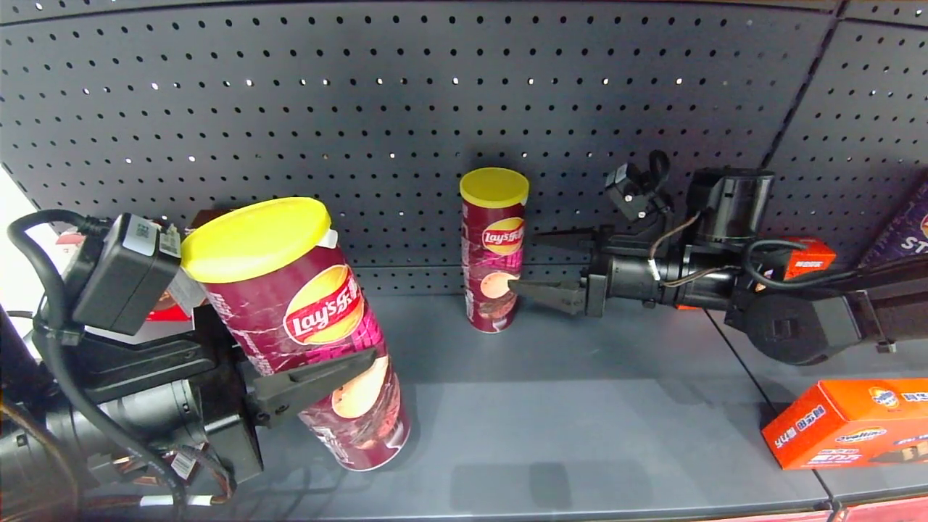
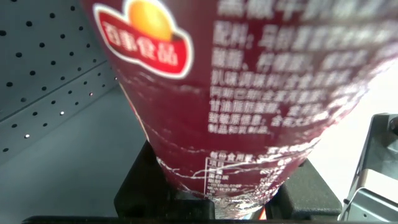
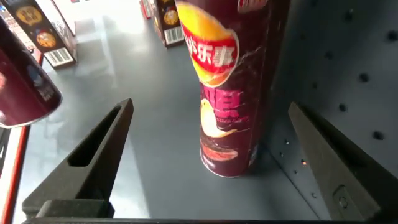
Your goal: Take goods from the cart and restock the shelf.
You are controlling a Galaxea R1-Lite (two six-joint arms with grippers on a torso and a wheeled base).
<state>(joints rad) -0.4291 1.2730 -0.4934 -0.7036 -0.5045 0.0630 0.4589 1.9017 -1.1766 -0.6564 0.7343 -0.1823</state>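
Observation:
A maroon chips can [image 1: 494, 250] with a yellow lid stands upright at the back of the grey shelf [image 1: 580, 406], close to the pegboard. My right gripper [image 1: 529, 259] is open, and its fingertips reach the can's right side; in the right wrist view the can [image 3: 230, 93] stands just beyond the spread fingers [image 3: 93, 162]. At the front left my left gripper [image 1: 322, 348] is shut on a second, larger-looking chips can [image 1: 304, 326], which tilts with its lid toward the left. That can's side [image 2: 249, 93] looms close in the left wrist view, and it partly hides both fingers.
An orange box [image 1: 848, 420] lies at the shelf's front right. Another orange box [image 1: 808, 257] sits behind the right arm, with a purple pack [image 1: 906, 225] beyond it. Red packs [image 1: 163, 308] sit behind the left gripper. The shelf's middle is bare.

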